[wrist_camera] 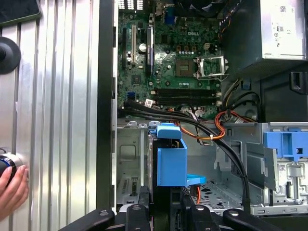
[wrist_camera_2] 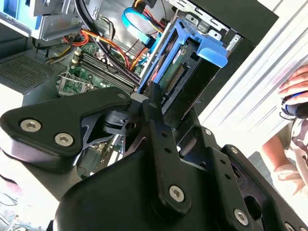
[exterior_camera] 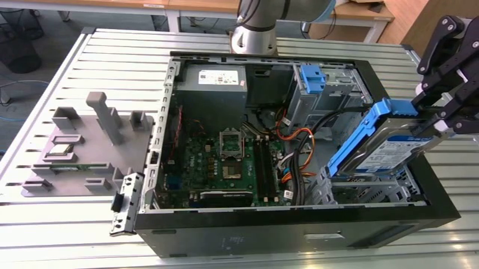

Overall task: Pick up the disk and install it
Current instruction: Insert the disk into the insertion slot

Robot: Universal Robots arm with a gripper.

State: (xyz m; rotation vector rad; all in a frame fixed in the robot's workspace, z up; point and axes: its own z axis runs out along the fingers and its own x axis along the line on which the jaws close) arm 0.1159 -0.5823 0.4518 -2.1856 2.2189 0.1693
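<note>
The gripper (exterior_camera: 438,120) is clenched on the disk (exterior_camera: 385,147), holding it tilted at about four o'clock in the open case (exterior_camera: 299,217) in the exterior view. The disk's lower end hangs over the drive cage (exterior_camera: 367,188), and the motherboard (exterior_camera: 224,162) lies at its nine o'clock.

My gripper (wrist_camera_2: 147,96) is black and dull, with little shiny metal screws (wrist_camera_2: 176,193). The disk (exterior_camera: 389,133) in it is smooth silver metal with a label (exterior_camera: 395,156) that looks like paper and bright blue plastic rails (exterior_camera: 358,137). The table (exterior_camera: 75,235) is pale ribbed metal that shines a bit, the computer case (exterior_camera: 299,244) is dull black outside and bare grey metal inside, and the tray (exterior_camera: 112,157) beside it looks like matt grey plastic.
</note>
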